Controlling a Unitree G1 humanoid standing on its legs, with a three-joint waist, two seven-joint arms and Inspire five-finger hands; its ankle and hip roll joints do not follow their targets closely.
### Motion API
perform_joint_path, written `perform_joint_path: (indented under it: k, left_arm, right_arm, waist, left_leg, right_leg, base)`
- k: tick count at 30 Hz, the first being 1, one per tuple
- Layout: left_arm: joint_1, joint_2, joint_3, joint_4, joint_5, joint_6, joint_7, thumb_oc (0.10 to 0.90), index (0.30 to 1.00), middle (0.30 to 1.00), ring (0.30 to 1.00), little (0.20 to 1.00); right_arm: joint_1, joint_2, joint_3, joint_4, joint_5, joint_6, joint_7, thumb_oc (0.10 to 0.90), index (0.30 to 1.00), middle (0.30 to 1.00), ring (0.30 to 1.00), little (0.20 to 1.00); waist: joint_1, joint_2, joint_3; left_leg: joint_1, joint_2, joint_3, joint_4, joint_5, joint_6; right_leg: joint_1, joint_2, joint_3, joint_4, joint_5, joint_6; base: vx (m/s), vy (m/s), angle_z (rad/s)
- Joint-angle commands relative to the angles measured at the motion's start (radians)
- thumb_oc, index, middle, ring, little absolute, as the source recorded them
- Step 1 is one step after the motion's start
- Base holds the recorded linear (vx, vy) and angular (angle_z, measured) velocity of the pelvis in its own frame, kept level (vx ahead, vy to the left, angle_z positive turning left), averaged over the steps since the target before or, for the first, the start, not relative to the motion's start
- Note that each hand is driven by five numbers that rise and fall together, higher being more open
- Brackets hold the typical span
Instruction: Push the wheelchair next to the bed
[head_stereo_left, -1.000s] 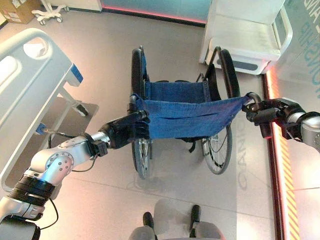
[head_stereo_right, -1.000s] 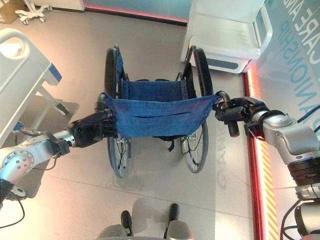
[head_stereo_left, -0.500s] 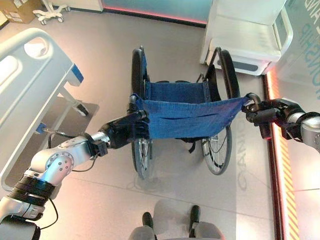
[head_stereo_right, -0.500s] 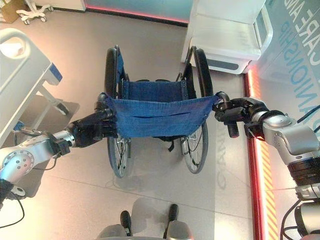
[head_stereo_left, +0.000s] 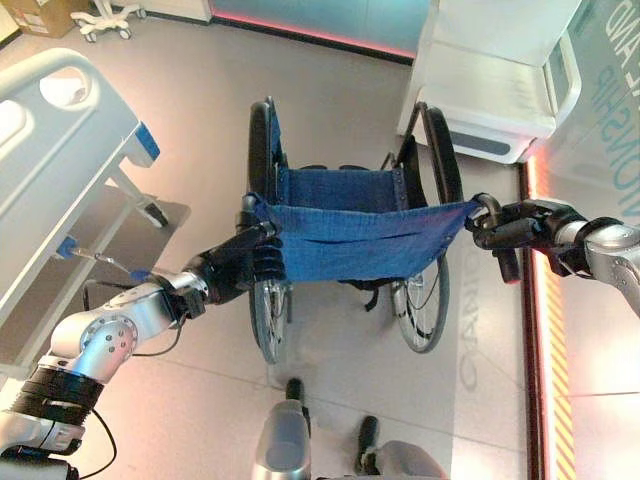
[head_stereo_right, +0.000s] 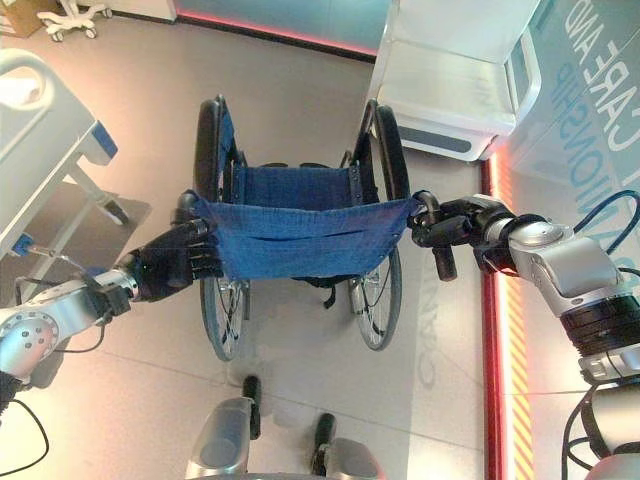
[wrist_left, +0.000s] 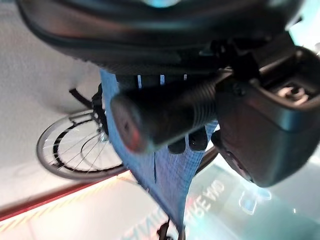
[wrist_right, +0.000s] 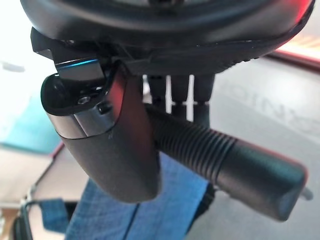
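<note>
In the left eye view I see the wheelchair (head_stereo_left: 350, 235) standing on the floor (head_stereo_left: 200, 110) in front of me, with the bed (head_stereo_left: 60, 150) off to my left, well apart from it. My left hand (head_stereo_left: 240, 270) is wrapped around the left push handle (head_stereo_left: 247, 205). My right hand (head_stereo_left: 515, 232) is wrapped around the right push handle (head_stereo_left: 505, 262). I think the chair has to roll forward and turn left to end up beside the bed, so I should push a bit more with my right hand and keep both holds tight. I should go slowly so the left wheel (head_stereo_left: 262, 160) does not bump the bed legs.

The right eye view shows the same scene, and more of the white cabinet (head_stereo_right: 450, 80) just past the right wheel (head_stereo_right: 388, 165).

The left wrist view shows what the eye views cannot: the ribbed handle sits right inside my curled fingers (wrist_left: 195, 142), with the blue backrest cloth (wrist_left: 165, 175) past them.

The right wrist view shows the other ribbed handle held tight between thumb (wrist_right: 120, 150) and fingers.
</note>
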Motion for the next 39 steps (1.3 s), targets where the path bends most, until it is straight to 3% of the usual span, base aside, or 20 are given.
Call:
perform_joint_path:
  k: [1, 4, 5, 6, 7, 9, 11, 13, 17, 19, 23, 26, 30, 31, 32, 33, 34, 35, 37, 39]
  left_arm:
    - [-0.002, 0.01, 0.256, -0.033, -0.058, -0.151, 0.041, 0.4, 0.3, 0.3, 0.3, 0.3]
    - [0.004, 0.021, 0.279, -0.033, -0.058, -0.152, 0.044, 0.4, 0.3, 0.3, 0.3, 0.3]
    - [0.007, 0.046, 0.304, -0.039, -0.079, -0.165, 0.061, 0.4, 0.3, 0.3, 0.3, 0.3]
    - [-0.005, 0.062, 0.324, -0.033, -0.088, -0.179, 0.066, 0.4, 0.3, 0.3, 0.3, 0.3]
    - [-0.006, 0.063, 0.326, -0.033, -0.088, -0.18, 0.065, 0.4, 0.3, 0.3, 0.3, 0.3]
    - [-0.012, 0.084, 0.36, -0.031, -0.091, -0.184, 0.064, 0.4, 0.3, 0.3, 0.3, 0.3]
    - [-0.004, 0.085, 0.389, -0.039, -0.085, -0.187, 0.062, 0.4, 0.3, 0.3, 0.3, 0.3]
    - [0.025, 0.091, 0.42, -0.056, -0.085, -0.192, 0.056, 0.4, 0.3, 0.3, 0.3, 0.3]
    - [0.041, 0.119, 0.445, -0.089, -0.109, -0.226, 0.023, 0.4, 0.3, 0.3, 0.3, 0.3]
    - [0.034, 0.11, 0.438, -0.113, -0.104, -0.281, 0.028, 0.4, 0.3, 0.3, 0.3, 0.3]
    - [0.048, 0.089, 0.439, -0.171, -0.035, -0.324, 0.001, 0.4, 0.3, 0.3, 0.3, 0.3]
    - [0.07, 0.07, 0.444, -0.216, 0.012, -0.316, -0.003, 0.4, 0.3, 0.3, 0.3, 0.3]
    - [0.133, 0.036, 0.467, -0.267, 0.008, -0.305, 0.005, 0.4, 0.3, 0.3, 0.3, 0.3]
    - [0.148, 0.027, 0.473, -0.279, 0.003, -0.299, 0.01, 0.4, 0.3, 0.3, 0.3, 0.3]
    - [0.161, 0.017, 0.47, -0.291, -0.007, -0.297, 0.025, 0.4, 0.3, 0.3, 0.3, 0.3]
    - [0.163, 0.016, 0.471, -0.292, -0.007, -0.297, 0.026, 0.4, 0.3, 0.3, 0.3, 0.3]
    - [0.183, 0.004, 0.472, -0.299, -0.015, -0.309, 0.027, 0.4, 0.3, 0.3, 0.3, 0.3]
    - [0.188, 0.002, 0.472, -0.3, -0.017, -0.312, 0.025, 0.4, 0.3, 0.3, 0.3, 0.3]
    - [0.186, -0.018, 0.471, -0.305, -0.011, -0.285, -0.001, 0.4, 0.3, 0.3, 0.3, 0.3]
    - [0.171, -0.033, 0.451, -0.303, 0.021, -0.274, -0.013, 0.4, 0.3, 0.3, 0.3, 0.3]
  right_arm:
    - [-0.066, -0.081, -0.008, -0.164, -0.001, -0.083, 0.014, 0.4, 0.3, 0.3, 0.3, 0.3]
    - [-0.079, -0.095, -0.01, -0.178, 0.011, -0.065, 0.026, 0.4, 0.3, 0.3, 0.3, 0.3]
    - [-0.07, -0.123, -0.039, -0.185, 0.045, -0.067, 0.04, 0.4, 0.3, 0.3, 0.3, 0.3]
    - [-0.066, -0.139, -0.054, -0.189, 0.076, -0.073, 0.023, 0.4, 0.3, 0.3, 0.3, 0.3]
    - [-0.066, -0.14, -0.056, -0.189, 0.076, -0.075, 0.023, 0.4, 0.3, 0.3, 0.3, 0.3]
    - [-0.059, -0.147, -0.083, -0.183, 0.09, -0.083, 0.026, 0.4, 0.3, 0.3, 0.3, 0.3]
    - [-0.071, -0.136, -0.083, -0.174, 0.077, -0.09, 0.028, 0.4, 0.3, 0.3, 0.3, 0.3]
    - [-0.081, -0.128, -0.089, -0.171, 0.041, -0.092, 0.038, 0.4, 0.3, 0.3, 0.3, 0.3]
    - [-0.158, -0.159, -0.088, -0.166, 0.022, -0.09, 0.02, 0.4, 0.3, 0.3, 0.3, 0.3]
    - [-0.225, -0.165, -0.055, -0.151, 0.036, -0.115, -0.021, 0.4, 0.3, 0.3, 0.3, 0.3]
    - [-0.247, -0.146, -0.057, -0.177, 0.083, -0.107, -0.115, 0.4, 0.3, 0.3, 0.3, 0.3]
    - [-0.209, -0.136, -0.098, -0.245, 0.088, -0.04, -0.125, 0.4, 0.3, 0.3, 0.3, 0.3]
    - [-0.196, -0.145, -0.092, -0.269, 0.115, -0.005, -0.117, 0.4, 0.3, 0.3, 0.3, 0.3]
    - [-0.199, -0.151, -0.082, -0.268, 0.114, -0.001, -0.103, 0.4, 0.3, 0.3, 0.3, 0.3]
    - [-0.206, -0.165, -0.06, -0.273, 0.103, 0.005, -0.074, 0.4, 0.3, 0.3, 0.3, 0.3]
    - [-0.21, -0.165, -0.057, -0.271, 0.101, 0.005, -0.071, 0.4, 0.3, 0.3, 0.3, 0.3]
    - [-0.213, -0.181, -0.031, -0.275, 0.091, -0.01, -0.059, 0.4, 0.3, 0.3, 0.3, 0.3]
    - [-0.213, -0.185, -0.026, -0.276, 0.089, -0.017, -0.057, 0.4, 0.3, 0.3, 0.3, 0.3]
    - [-0.237, -0.195, -0.002, -0.274, 0.106, -0.024, -0.07, 0.4, 0.3, 0.3, 0.3, 0.3]
    - [-0.266, -0.19, 0.017, -0.276, 0.102, -0.018, -0.072, 0.4, 0.3, 0.3, 0.3, 0.3]
  waist:
    - [0.029, 0.012, -0.162]
    - [0.041, -0.003, -0.179]
    - [0.059, -0.027, -0.199]
    - [0.069, -0.046, -0.211]
    - [0.071, -0.045, -0.215]
    - [0.081, -0.071, -0.225]
    - [0.085, -0.076, -0.227]
    - [0.087, -0.075, -0.22]
    - [0.088, -0.073, -0.171]
    - [0.076, -0.068, -0.131]
    - [0.033, -0.088, -0.086]
    - [0.031, -0.099, -0.095]
    - [0.024, -0.107, -0.149]
    - [0.019, -0.108, -0.165]
    - [0.015, -0.11, -0.19]
    - [0.012, -0.107, -0.192]
    - [0.009, -0.106, -0.211]
    - [0.007, -0.104, -0.214]
    - [0.021, -0.108, -0.214]
    - [0.035, -0.108, -0.196]
  left_leg:
    - [-0.028, -0.031, -0.003, -0.037, 0.251, 0.033]
    - [-0.028, -0.06, 0.019, 0.016, 0.162, 0.069]
    - [-0.039, -0.099, 0.028, 0.056, 0.094, 0.105]
    - [-0.04, -0.132, 0.032, 0.073, 0.064, 0.131]
    - [-0.044, -0.131, 0.031, 0.074, 0.064, 0.133]
    - [-0.035, -0.18, 0.026, 0.086, 0.032, 0.173]
    - [-0.013, -0.209, 0.008, 0.088, 0.01, 0.198]
    - [-0.01, -0.224, 0.003, 0.1, 0.0, 0.203]
    - [-0.053, -0.215, -0.012, 0.212, -0.025, 0.157]
    - [-0.045, -0.211, -0.037, 0.275, -0.056, 0.145]
    - [0.066, -0.195, -0.107, 0.308, -0.228, 0.156]
    - [0.114, -0.166, -0.139, 0.372, -0.305, 0.16]
    - [0.137, -0.133, -0.151, 0.48, -0.289, 0.152]
    - [0.146, -0.121, -0.152, 0.523, -0.254, 0.139]
    - [0.149, -0.103, -0.141, 0.609, -0.164, 0.114]
    - [0.146, -0.1, -0.145, 0.613, -0.165, 0.111]
    - [0.132, -0.103, -0.151, 0.723, -0.083, 0.096]
    - [0.123, -0.105, -0.156, 0.744, -0.07, 0.094]
    - [0.017, -0.166, -0.167, 0.903, -0.027, 0.085]
    - [-0.029, -0.194, -0.167, 0.831, -0.055, 0.1]
  right_leg:
    - [0.106, 0.091, -0.068, 0.138, -0.132, 0.022]
    - [0.123, 0.081, -0.076, 0.176, -0.175, 0.036]
    - [0.13, 0.078, -0.09, 0.254, -0.205, 0.052]
    - [0.105, 0.072, -0.11, 0.366, -0.166, 0.079]
    - [0.1, 0.075, -0.11, 0.376, -0.157, 0.08]
    - [0.043, 0.059, -0.111, 0.563, -0.034, 0.14]
    - [-0.05, 0.044, -0.097, 0.686, 0.059, 0.177]
    - [-0.09, 0.015, -0.109, 0.644, 0.04, 0.164]
    - [-0.119, -0.02, -0.144, 0.285, -0.062, 0.065]
    - [-0.151, -0.051, -0.137, 0.186, -0.008, 0.07]
    - [-0.319, -0.19, -0.074, 0.086, 0.214, 0.173]
    - [-0.344, -0.206, -0.08, 0.098, 0.226, 0.185]
    - [-0.335, -0.148, -0.084, 0.17, 0.16, 0.165]
    - [-0.332, -0.129, -0.089, 0.182, 0.144, 0.145]
    - [-0.317, -0.104, -0.11, 0.179, 0.121, 0.108]
    - [-0.317, -0.101, -0.113, 0.179, 0.12, 0.106]
    - [-0.302, -0.074, -0.129, 0.179, 0.089, 0.065]
    - [-0.301, -0.068, -0.131, 0.181, 0.082, 0.058]
    - [-0.273, -0.032, -0.148, 0.191, 0.043, 0.012]
    - [-0.248, -0.003, -0.147, 0.19, 0.038, 0.012]
  base:
    - [0.33, 0.186, -0.6]
    - [0.34, 0.202, -0.85]
    - [0.53, 0.319, -0.16]
    - [0.48, 0.293, -0.18]
    - [0.34, 0.222, -0.24]
    - [0.27, 0.188, -0.03]
    - [0.3, 0.183, 0.18]
    - [0.26, 0.095, 0.23]
    - [0.18, -0.129, 0.02]
    - [0.18, -0.205, -0.29]
    - [0.47, -0.307, 0.72]
    - [0.68, -0.287, 0.66]
    - [0.63, -0.17, 0.71]
    - [0.54, -0.125, 1.06]
    - [0.46, -0.116, 0.9]
    - [0.54, -0.146, 0.46]
    - [0.34, -0.104, 0.11]
    - [0.47, -0.15, 0.06]
    - [0.48, -0.19, 0.0]
    - [0.48, -0.122, 0.34]
